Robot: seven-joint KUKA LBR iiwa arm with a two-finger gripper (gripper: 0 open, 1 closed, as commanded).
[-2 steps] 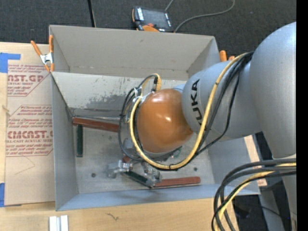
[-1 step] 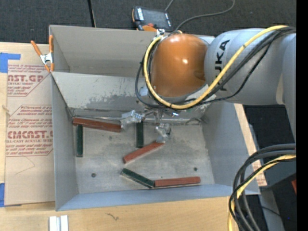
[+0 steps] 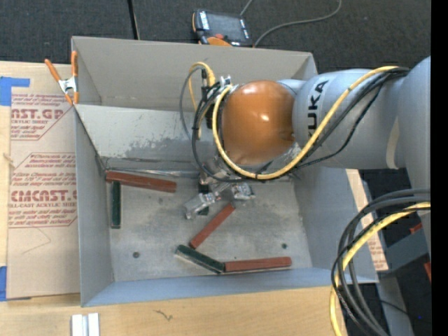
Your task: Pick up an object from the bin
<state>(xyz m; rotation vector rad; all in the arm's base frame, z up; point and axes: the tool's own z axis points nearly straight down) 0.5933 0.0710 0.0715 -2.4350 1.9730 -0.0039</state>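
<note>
My gripper [image 3: 220, 198] hangs below the orange dome over the middle of the bin floor, and its two metal fingers stand open, spread to left and right. A red-brown flat stick [image 3: 211, 227] lies slantwise just under and in front of it. The stick's upper end sits close to the right finger, with nothing gripped between the fingers. To the left, a longer red-brown stick [image 3: 140, 181] lies near the back wall.
A dark green stick [image 3: 115, 205] lies upright along the left wall. At the front, another dark green stick [image 3: 199, 259] meets a red-brown stick [image 3: 257, 263]. The arm's bulk covers the bin's back right part.
</note>
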